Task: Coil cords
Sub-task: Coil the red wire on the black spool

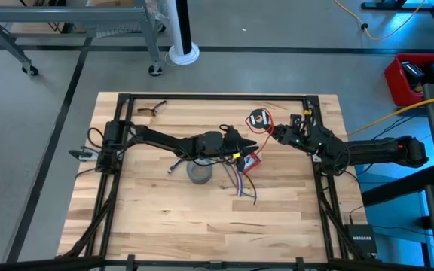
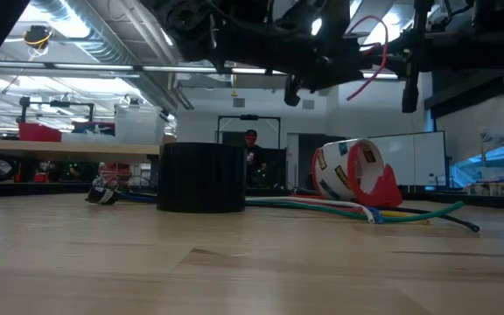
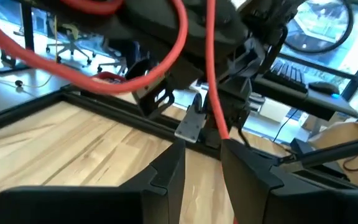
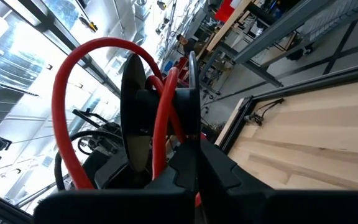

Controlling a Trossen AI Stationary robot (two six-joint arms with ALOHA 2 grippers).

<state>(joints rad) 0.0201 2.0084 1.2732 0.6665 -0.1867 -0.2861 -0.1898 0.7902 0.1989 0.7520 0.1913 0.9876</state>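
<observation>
table (image 1: 149, 226): wooden top, well below both my jaws; everything I'm working on is held up in the air above it.
grey tape roll (image 1: 199, 172): on the table under my left arm, not part of this job.
tape dispenser (image 2: 358, 173): red and white, on the table below my left jaws, loose coloured cables trailing out beside it.
left jaws (image 3: 202, 163): partly apart, the red wire (image 3: 215, 93) running down through the gap between them; whether I pinch it or only guide it I cannot tell.
right jaws (image 4: 194, 163): closed on a small spool (image 4: 143, 118), held facing my left jaws, near them.
red wire, position: loops stand out around the spool in my right jaws, then a strand crosses to my left jaws.
black cord (image 1: 142, 111): a dark scrap near the table's far left corner, well apart from both jaws; too small to say more.
step in hand: winding the red wire onto the spool, I judge, partway.
next move: keep the strand taut, lay another turn without slipping the loose loops off.
</observation>
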